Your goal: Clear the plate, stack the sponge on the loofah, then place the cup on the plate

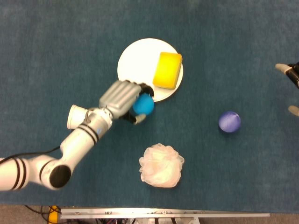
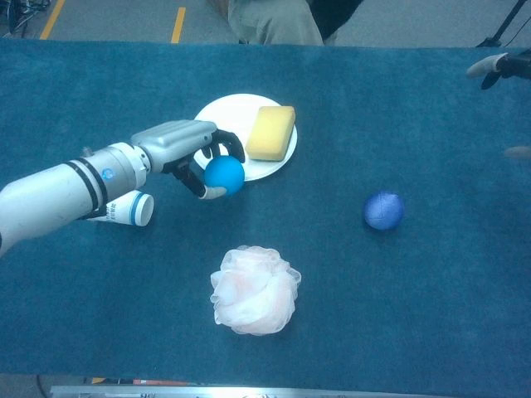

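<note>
From the head view: one white plate carries one yellow sponge. One left hand has its fingers wrapped around one light blue ball, at the plate's near edge. One dark blue ball and one pale loofah lie apart on the table. One cup shows partly behind the left arm. Right hand sits at the frame edge; its fingers are open.

From the chest view: counts match, and the cup lies on its side beside the arm.
</note>
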